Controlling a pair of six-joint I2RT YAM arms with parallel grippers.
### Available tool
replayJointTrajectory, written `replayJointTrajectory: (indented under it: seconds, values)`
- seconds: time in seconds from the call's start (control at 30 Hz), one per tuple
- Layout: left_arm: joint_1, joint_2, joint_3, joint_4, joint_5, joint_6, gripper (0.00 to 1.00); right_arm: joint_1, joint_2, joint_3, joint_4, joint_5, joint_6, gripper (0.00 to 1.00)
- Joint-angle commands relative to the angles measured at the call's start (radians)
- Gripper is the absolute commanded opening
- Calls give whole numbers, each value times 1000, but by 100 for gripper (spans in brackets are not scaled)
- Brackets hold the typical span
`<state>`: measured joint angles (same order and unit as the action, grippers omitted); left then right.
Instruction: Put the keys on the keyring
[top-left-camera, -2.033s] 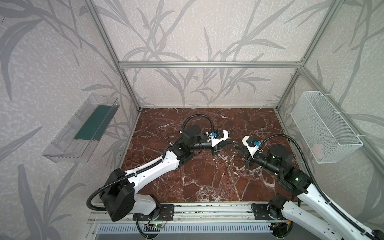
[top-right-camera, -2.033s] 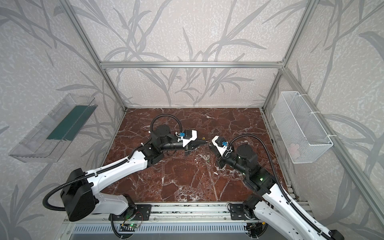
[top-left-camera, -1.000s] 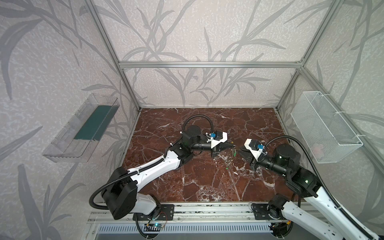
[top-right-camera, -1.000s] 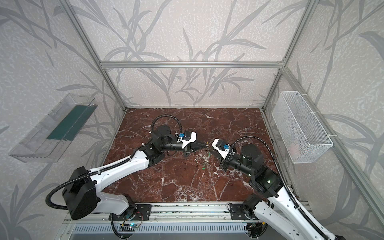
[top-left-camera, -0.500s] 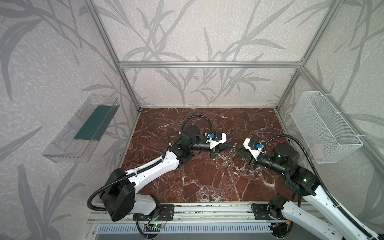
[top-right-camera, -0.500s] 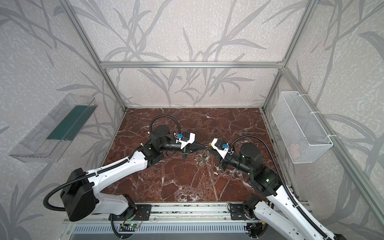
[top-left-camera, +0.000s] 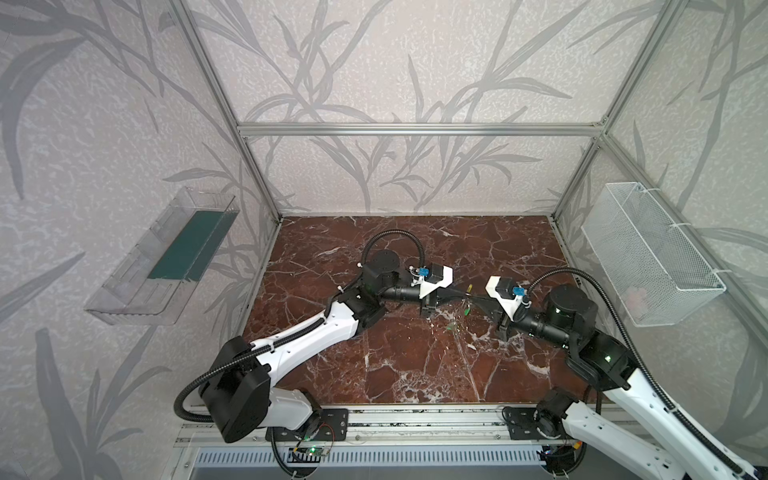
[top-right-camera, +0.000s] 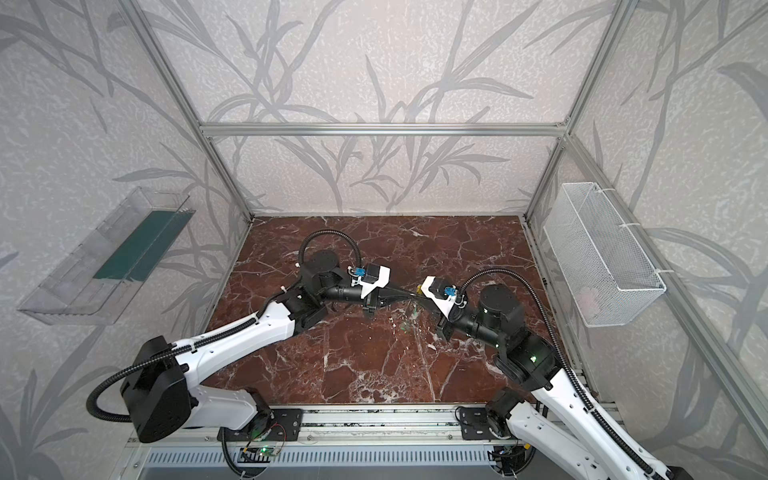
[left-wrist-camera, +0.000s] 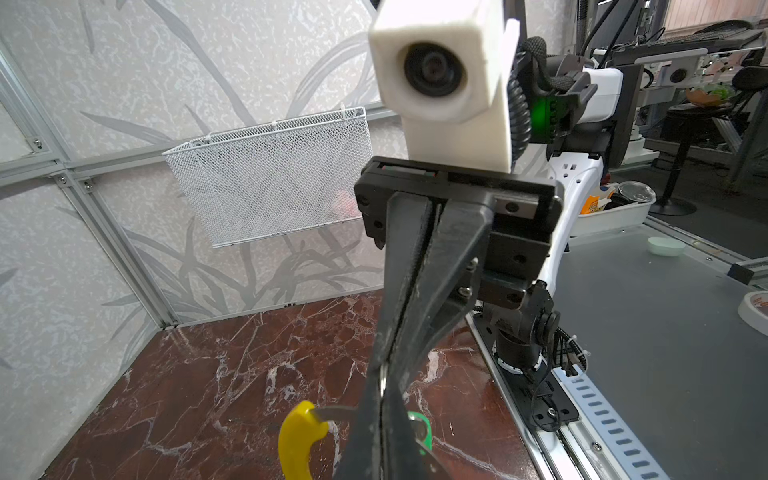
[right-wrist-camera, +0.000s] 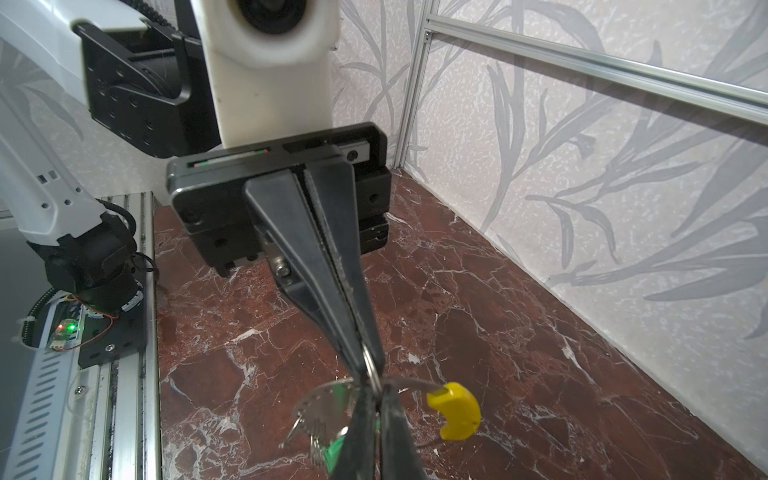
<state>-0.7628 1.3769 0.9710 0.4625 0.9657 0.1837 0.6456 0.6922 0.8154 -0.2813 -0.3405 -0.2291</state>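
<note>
The right tool (left-wrist-camera: 384, 370) had newly clenched on the ring; the left tool (right-wrist-camera: 368, 358) gripped the one keyring (right-wrist-camera: 454, 410). Two green-tagged keys (right-wrist-camera: 332, 451) showed beneath.

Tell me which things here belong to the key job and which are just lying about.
For the job: keyring, keys with green tags, left hand, right hand.
Just lying about: white wire basket on the wall, clear wall tray.
</note>
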Motion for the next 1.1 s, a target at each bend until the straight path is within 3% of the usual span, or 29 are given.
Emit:
replayJointTrajectory:
  seconds: [0.0, 0.13, 0.3, 0.53, 1.07]
  values:
    - [-3, -29, 10, 18, 28, -4, 0, -2, 3, 2, 17, -32, -9, 2]
    - [-2, -38, 20, -58, -7, 60, 0, -2, -3, 22, -25, -20, -29, 0]
    - [-5, -79, 112, -415, -144, 340, 21, -2, 22, 93, -184, 21, -54, 0]
    - [-53, -75, 227, -673, -276, 553, 23, -2, 74, 159, -292, 29, -54, 0]
    - [-136, -12, 299, -744, -417, 608, 23, -1, 114, 193, -315, 16, -44, 0]
